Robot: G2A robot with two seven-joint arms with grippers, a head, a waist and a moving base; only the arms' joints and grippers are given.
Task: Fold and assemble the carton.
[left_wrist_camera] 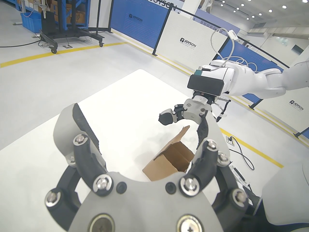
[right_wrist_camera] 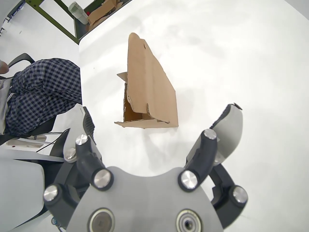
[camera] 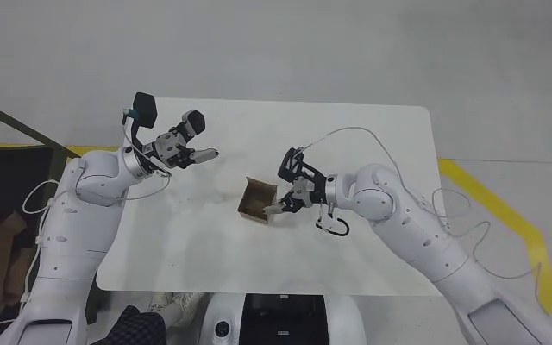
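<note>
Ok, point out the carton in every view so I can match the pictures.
Top view: the carton stands near the middle of the white table.
Left wrist view: the carton is on the table, its open end facing the camera.
Right wrist view: the carton is on the table, seen from its closed side.
Shared landmark: the white table.

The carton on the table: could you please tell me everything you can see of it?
The brown cardboard carton is small and half assembled: its walls stand up, one end is open with loose flaps, the hollow inside empty. It rests near the middle of the white table. The open right claw is close beside it, seemingly not touching.
</note>
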